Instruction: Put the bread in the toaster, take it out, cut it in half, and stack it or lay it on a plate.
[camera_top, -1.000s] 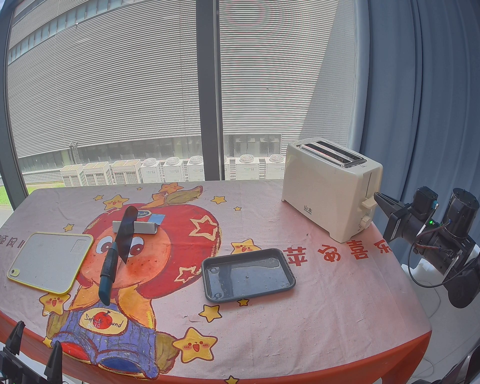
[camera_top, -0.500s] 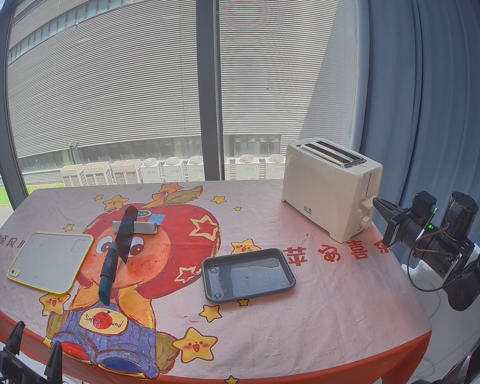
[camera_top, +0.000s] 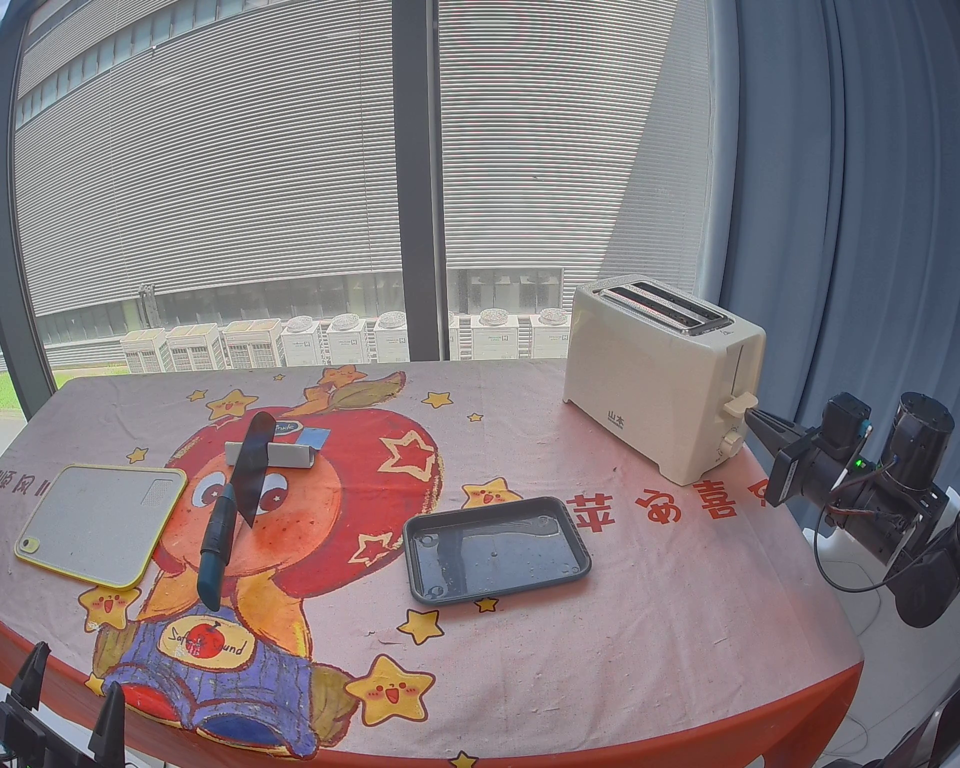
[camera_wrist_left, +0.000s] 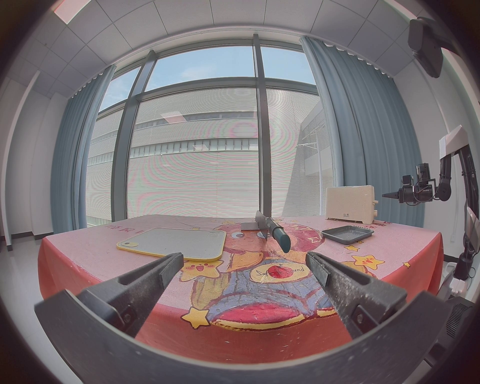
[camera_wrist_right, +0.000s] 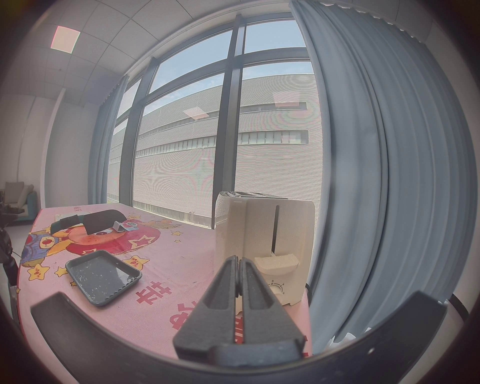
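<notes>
While my right tool (camera_top: 755, 417) sits pinched shut and empty at frame right, the toaster lever (camera_top: 740, 404) lies just left of its tip; my left tool (camera_wrist_left: 244, 260), gaping, is far off.

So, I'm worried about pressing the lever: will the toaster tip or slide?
Probably won't tip: the toaster is squat, broad-based, and its lever travels downward. It might creep sideways, though, standing on a wrinkled tablecloth near the edge.

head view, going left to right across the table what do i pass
cutting board → knife → dark tray → toaster → right gripper, just past the table's right edge
</notes>
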